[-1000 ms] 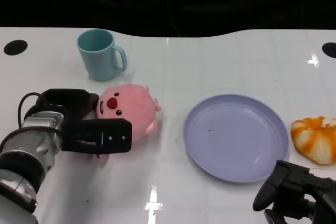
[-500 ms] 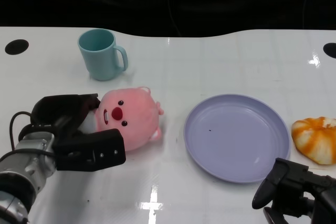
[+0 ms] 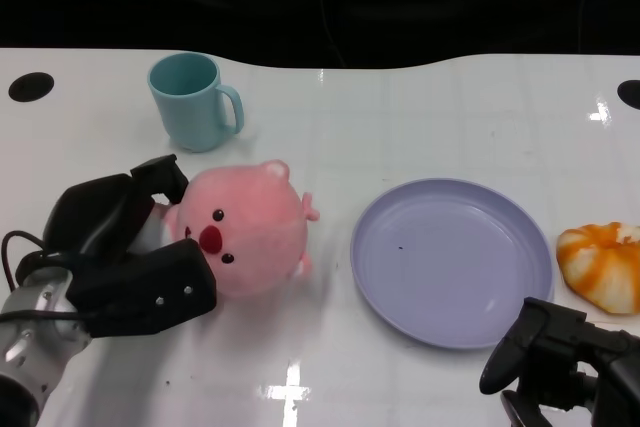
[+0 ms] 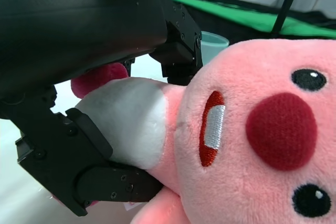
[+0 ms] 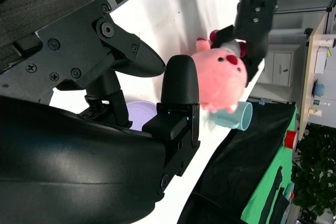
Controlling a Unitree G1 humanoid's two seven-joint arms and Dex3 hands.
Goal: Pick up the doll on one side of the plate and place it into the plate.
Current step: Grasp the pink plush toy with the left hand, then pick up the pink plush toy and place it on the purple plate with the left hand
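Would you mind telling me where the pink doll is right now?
In the head view, the pink doll is held by the left robot hand at the table's left, just left of the purple plate and in front of the teal mug.

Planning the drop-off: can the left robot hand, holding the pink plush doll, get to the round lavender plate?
Probably yes. The left robot hand grips the pink plush doll, and only bare white table lies between it and the round lavender plate; the teal mug stands behind.
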